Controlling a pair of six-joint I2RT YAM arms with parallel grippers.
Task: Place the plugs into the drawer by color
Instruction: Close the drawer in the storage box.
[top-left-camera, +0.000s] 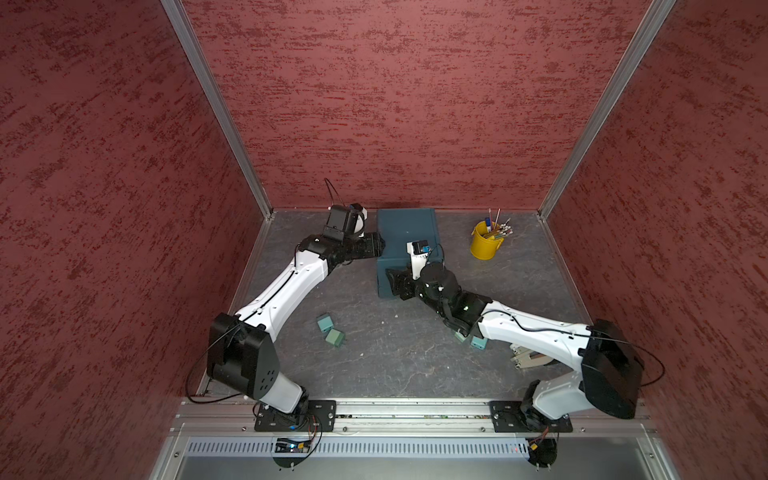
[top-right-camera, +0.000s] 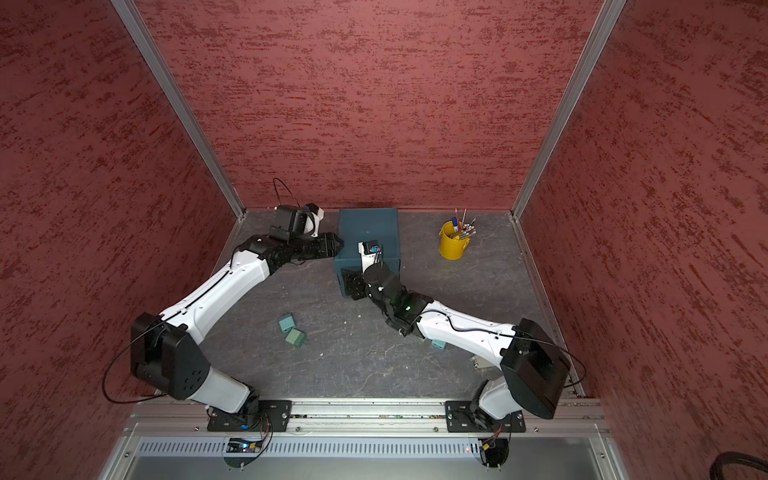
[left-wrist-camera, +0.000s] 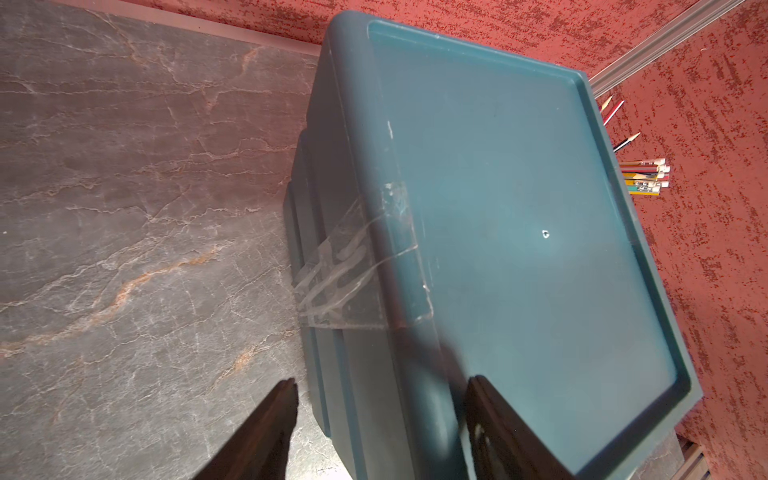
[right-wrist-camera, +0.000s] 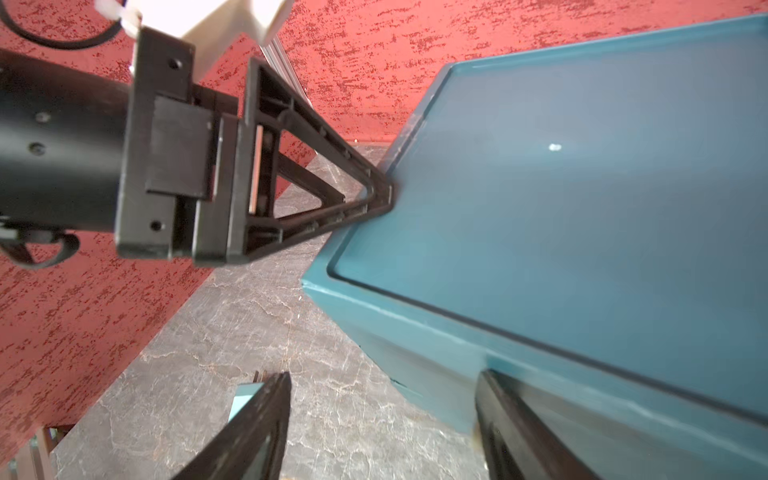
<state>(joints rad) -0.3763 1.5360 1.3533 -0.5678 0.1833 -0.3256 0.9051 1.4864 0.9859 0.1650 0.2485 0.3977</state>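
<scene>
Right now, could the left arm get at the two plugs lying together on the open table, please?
Probably yes: the teal plug and green plug lie uncovered near that arm. The left gripper, open, straddles the top edge of the drawer, so it must back off first.

Top views look down; wrist views closely share the drawer (left-wrist-camera: 519, 208).

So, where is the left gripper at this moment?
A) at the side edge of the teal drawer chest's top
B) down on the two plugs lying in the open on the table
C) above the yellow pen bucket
A: in both top views the left gripper is at the drawer chest, at its upper side edge. The left wrist view shows its jaws straddling that edge, away from the yellow bucket and the green plug.
</scene>
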